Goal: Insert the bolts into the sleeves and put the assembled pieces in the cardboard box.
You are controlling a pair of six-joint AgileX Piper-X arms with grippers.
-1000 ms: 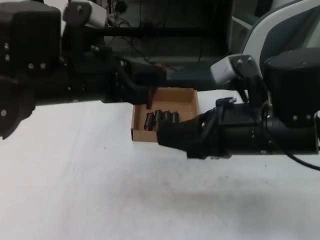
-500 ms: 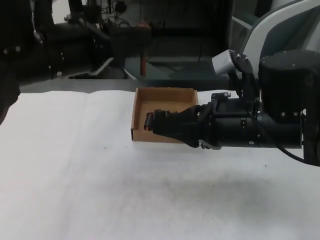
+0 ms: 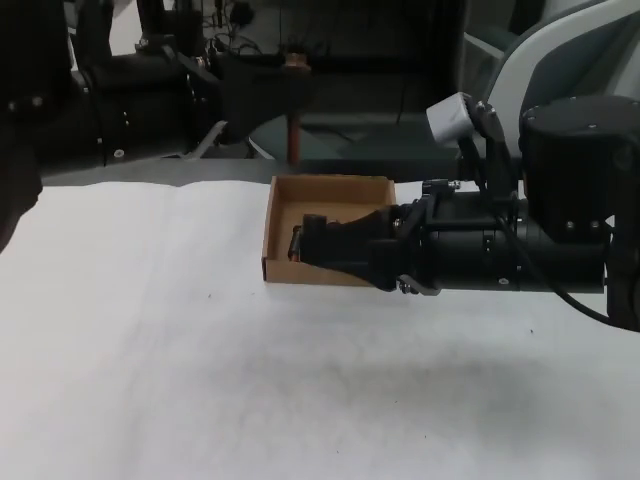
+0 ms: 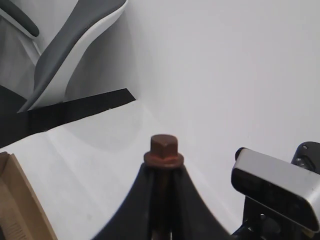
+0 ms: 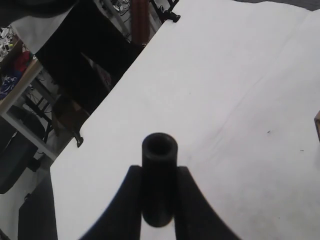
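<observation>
Left gripper (image 4: 162, 172): clenched on a rusty bolt (image 4: 163, 149). The shank runs down between the two fingers and the hex head stands clear above the fingers, so the bolt's long axis lies crosswise to the fingers. In the high view the bolt (image 3: 294, 125) stands upright, head uppermost, raised above the far edge of the bench (image 3: 200, 350) and just behind the cardboard box (image 3: 330, 184). The fingers around it are hard to separate from the dark background there.

Right gripper (image 5: 159, 171): clenched on a black sleeve (image 5: 159, 150). The sleeve's long axis also runs crosswise to the fingers, and its open bore faces up above them. In the high view the right arm lies roughly level across the bench from the right side, and its gripper (image 3: 312, 240) points toward the left side, over the near part of the cardboard box. The sleeve thus stands about upright, roughly parallel to the upright bolt. Bolt and sleeve are well apart, not mated.

Cardboard box: open top, resting on the white bench covering. A dark piece (image 3: 296, 243) lies inside near the front wall, mostly hidden by the right gripper; it appears to be an assembled piece, though this cannot be confirmed.

The right arm's wrist camera (image 4: 274, 186) shows beside the bolt in the left wrist view.
</observation>
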